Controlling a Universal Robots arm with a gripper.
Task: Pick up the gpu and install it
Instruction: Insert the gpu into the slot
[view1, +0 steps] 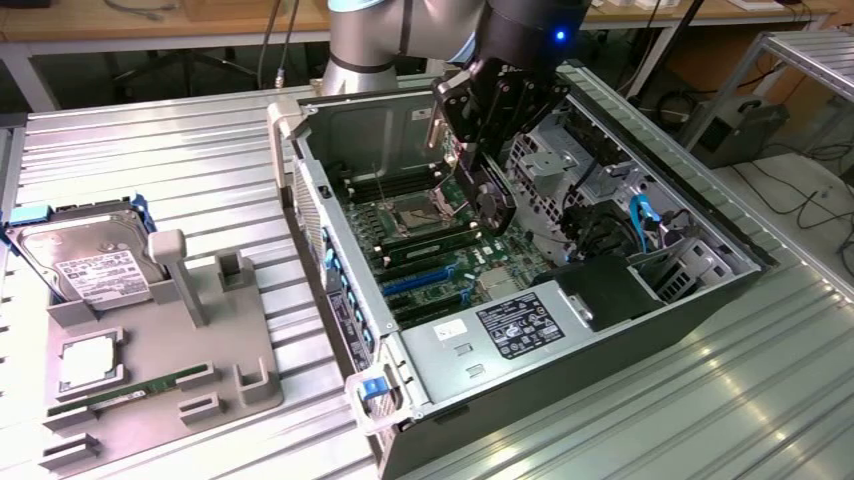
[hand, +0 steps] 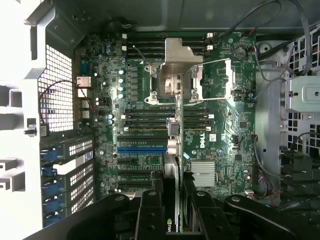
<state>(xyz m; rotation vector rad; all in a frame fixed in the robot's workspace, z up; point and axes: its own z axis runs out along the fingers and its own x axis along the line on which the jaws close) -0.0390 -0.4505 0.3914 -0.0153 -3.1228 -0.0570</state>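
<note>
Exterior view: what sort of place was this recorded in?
Probably a robotics lab or workshop set up for PC assembly: an open computer case sits on a ribbed metal table, a grey fixture beside it holds a hard drive, and the end effector holds the gpu over the motherboard.

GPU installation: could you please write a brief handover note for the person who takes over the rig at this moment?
Gripper: shut on the gpu, which is held edge-on.
Position: the gpu hangs in the open computer case, above the motherboard, close to the expansion slots.
Done: the gpu is picked up and is over the board.
Left: the gpu does not appear to be seated in a slot yet.
</note>
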